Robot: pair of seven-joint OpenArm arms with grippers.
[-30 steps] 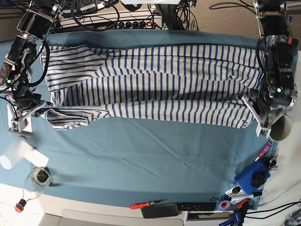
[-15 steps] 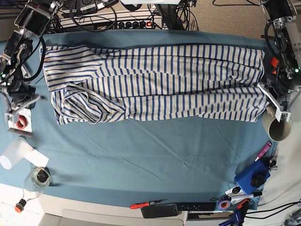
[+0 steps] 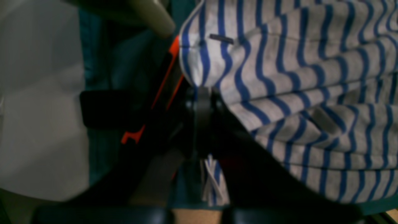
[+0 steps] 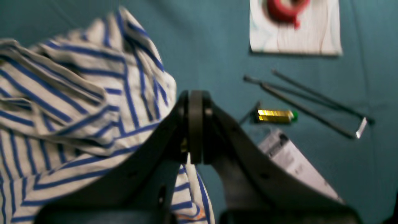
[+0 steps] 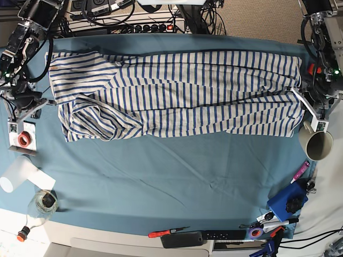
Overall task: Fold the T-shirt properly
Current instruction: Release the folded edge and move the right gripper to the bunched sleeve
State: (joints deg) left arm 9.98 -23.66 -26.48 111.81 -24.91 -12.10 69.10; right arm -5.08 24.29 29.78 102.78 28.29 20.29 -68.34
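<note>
The striped T-shirt (image 5: pixel 182 91) lies lengthwise across the teal tablecloth (image 5: pixel 161 171) as a long band, its near edge turned over onto itself. At the sleeve end, on the base view's left, my right gripper (image 5: pixel 47 104) is shut, empty, just beside the T-shirt. In the right wrist view its jaws (image 4: pixel 195 124) are pressed together, with striped cloth (image 4: pixel 77 102) lying on the table beyond them. My left gripper (image 5: pixel 296 93) is at the hem end on the right. It is shut (image 3: pixel 202 96) on the shirt's corner (image 3: pixel 279 77), and a tuft of cloth pokes out under the jaws.
A beige cup (image 5: pixel 316 144) stands beside the left arm. A red tape roll on white paper (image 5: pixel 22 140) lies near the right arm, with a clear cup (image 5: pixel 16 176) and a jar (image 5: pixel 44 203) nearer the front. A blue box (image 5: pixel 286 201), a screwdriver (image 5: pixel 167 233) and a remote (image 5: pixel 206 236) line the front edge.
The shirt's near edge still lies folded over the body. The band is now narrower. Both arms have shifted toward the back.
</note>
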